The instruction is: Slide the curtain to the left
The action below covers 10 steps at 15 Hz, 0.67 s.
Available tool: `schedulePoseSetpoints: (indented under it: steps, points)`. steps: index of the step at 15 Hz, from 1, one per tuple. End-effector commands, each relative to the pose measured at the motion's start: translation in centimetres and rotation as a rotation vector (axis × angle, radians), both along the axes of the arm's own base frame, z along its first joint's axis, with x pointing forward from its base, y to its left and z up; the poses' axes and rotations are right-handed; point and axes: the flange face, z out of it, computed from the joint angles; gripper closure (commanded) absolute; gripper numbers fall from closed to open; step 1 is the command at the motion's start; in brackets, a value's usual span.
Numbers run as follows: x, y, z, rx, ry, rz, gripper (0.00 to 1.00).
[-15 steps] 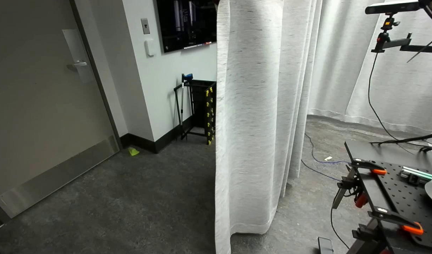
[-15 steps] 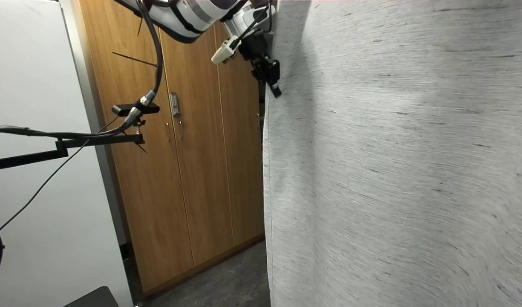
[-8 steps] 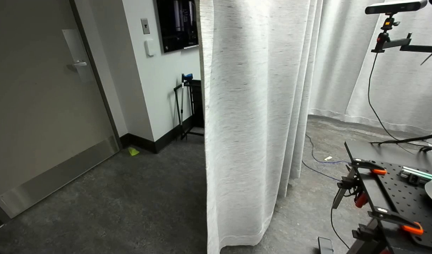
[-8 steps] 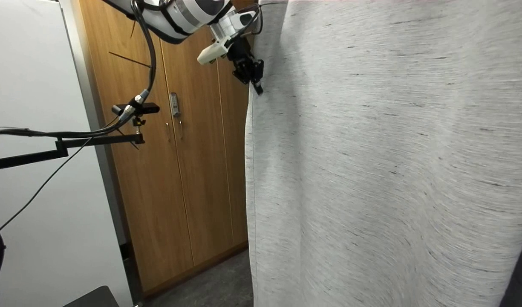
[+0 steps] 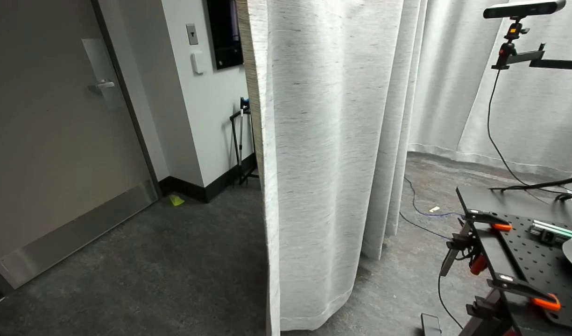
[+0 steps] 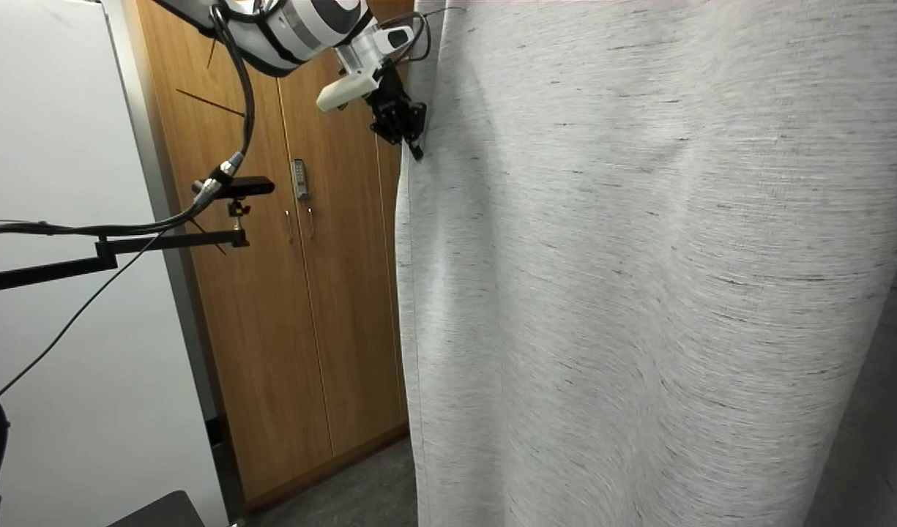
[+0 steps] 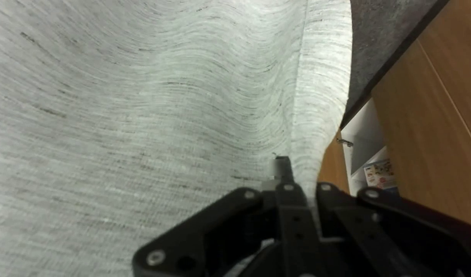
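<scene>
The light grey curtain hangs from above in both exterior views and fills the right of an exterior view. Its free side edge faces left. My gripper is at that edge, high up, and is hidden in the exterior view with the door. In the wrist view, the black gripper is shut with the curtain's hemmed edge pinched between its fingers. One fingertip lies on the near face of the cloth; the other is hidden behind it.
A camera on a black bracket arm and a black table with orange-handled clamps stand on the right. A wooden cabinet and a white panel stand behind the arm. A door and a black frame are at the left.
The curtain's free edge has moved left in both exterior views, covering more of the wall screen and the cabinet. My gripper has moved left with it, still holding the edge.
</scene>
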Motion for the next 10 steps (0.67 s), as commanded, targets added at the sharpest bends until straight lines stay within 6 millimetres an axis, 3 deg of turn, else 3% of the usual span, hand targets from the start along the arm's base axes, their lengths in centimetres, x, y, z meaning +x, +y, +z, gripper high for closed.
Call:
schedulePoseSetpoints:
  steps: [1,10]
  points:
    - [0.6,4.6,-5.2,0.007,0.111,0.116,0.99]
    - [-0.8,9.0,-5.2,-0.047,0.114,0.277,0.99]
